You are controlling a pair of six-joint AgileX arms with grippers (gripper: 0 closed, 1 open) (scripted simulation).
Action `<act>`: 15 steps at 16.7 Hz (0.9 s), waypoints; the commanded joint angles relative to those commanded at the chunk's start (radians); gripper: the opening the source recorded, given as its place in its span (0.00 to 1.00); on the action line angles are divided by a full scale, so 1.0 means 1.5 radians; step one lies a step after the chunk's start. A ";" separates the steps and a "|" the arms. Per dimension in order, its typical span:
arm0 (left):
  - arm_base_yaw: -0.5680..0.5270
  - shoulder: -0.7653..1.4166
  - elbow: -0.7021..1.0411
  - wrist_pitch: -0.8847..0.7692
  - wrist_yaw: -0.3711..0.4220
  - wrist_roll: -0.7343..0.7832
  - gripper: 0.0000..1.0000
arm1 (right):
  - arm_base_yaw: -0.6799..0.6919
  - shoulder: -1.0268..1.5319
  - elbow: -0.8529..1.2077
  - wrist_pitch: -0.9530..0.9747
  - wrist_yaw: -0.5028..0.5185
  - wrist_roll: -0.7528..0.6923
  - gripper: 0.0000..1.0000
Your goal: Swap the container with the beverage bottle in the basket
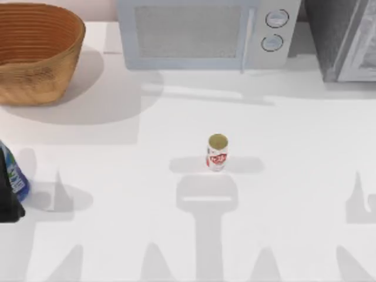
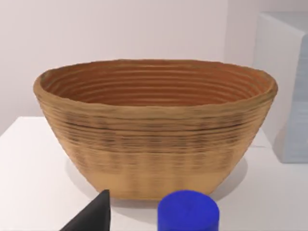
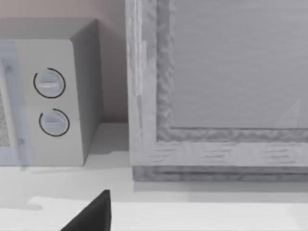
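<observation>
Blue plastic beverage bottle [image 1: 13,173] standing by open left gripper [image 1: 9,197], near left edge | light, slick, squeezable; hold mid-body | container [image 1: 217,153] upright mid-table | basket [image 1: 35,53] far left | right claw state unclear

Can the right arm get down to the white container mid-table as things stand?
Probably yes. The container stands upright alone on open table, with nothing beside or over it. The beverage bottle and left gripper sit at the far left edge, the basket far back left.

Basket [image 2: 154,139] upright on table [image 2: 33,187], bottle's blue cap [image 2: 187,211] near.
</observation>
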 joint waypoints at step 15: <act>0.075 0.731 -0.051 0.657 0.092 0.031 1.00 | 0.000 0.000 0.000 0.000 0.000 0.000 1.00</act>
